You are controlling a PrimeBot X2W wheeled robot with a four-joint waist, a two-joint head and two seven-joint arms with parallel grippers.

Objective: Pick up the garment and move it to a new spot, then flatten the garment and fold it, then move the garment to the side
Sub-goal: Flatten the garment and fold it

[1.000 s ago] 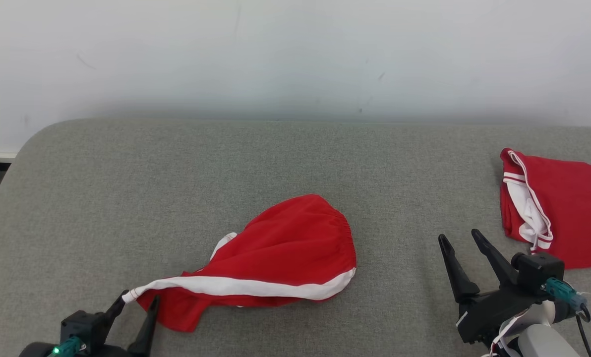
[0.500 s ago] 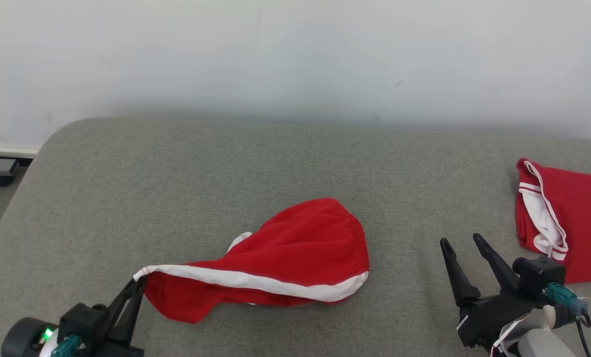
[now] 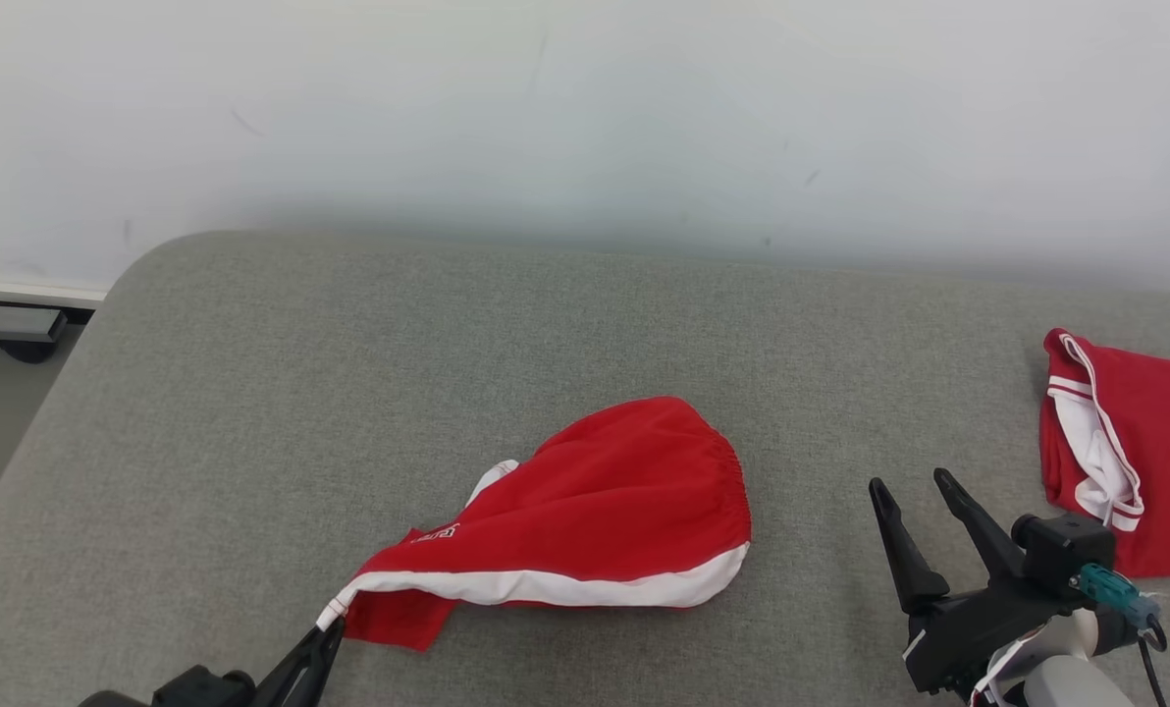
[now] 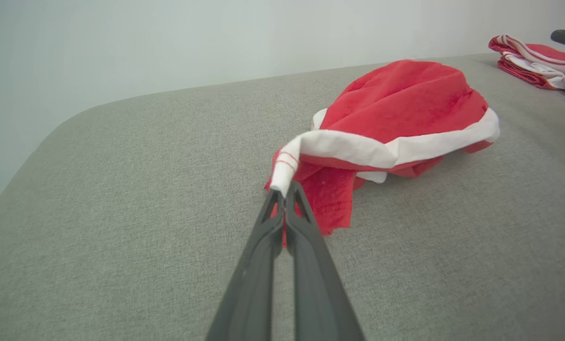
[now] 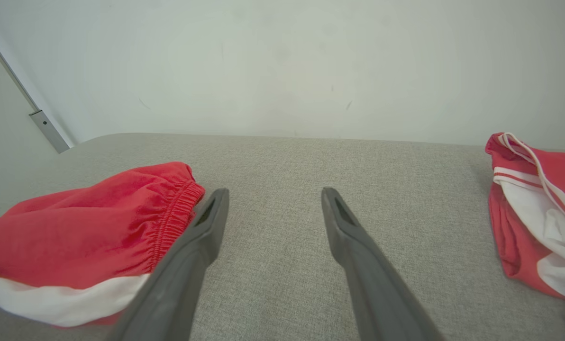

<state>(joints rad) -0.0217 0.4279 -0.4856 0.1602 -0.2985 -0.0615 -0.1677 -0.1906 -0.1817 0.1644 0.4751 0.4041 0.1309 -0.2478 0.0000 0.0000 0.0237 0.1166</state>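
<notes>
1. While the head view looks down on the grey worktop (image 3: 349, 344), the garment (image 3: 605, 491) (red shorts with a white band (image 3: 546, 587)) lies bunched near its middle, a little toward the front edge. The left end effector (image 3: 328, 630) shows at the bottom edge, fingers together and pinching the end of that band. The right end effector (image 3: 908, 481) sits at the lower right with its fingers apart, holding nothing and well apart from the garment. A second red garment (image 3: 1154, 442) lies at the right edge.
2. From the left wrist, the left end effector (image 4: 286, 190) is clamped on the tip of the white band (image 4: 358, 147), and red cloth droops just below the pinch. The rest of the garment (image 4: 405, 99) rests on the worktop (image 4: 121, 189) beyond.
3. From the right wrist, the right end effector (image 5: 274, 192) has its fingers spread wide, with bare worktop (image 5: 273, 161) between them. The garment (image 5: 97, 222) lies at that view's left, its gathered waist next to one finger (whether they touch I cannot tell). The second red garment (image 5: 548, 189) lies at the right.
</notes>
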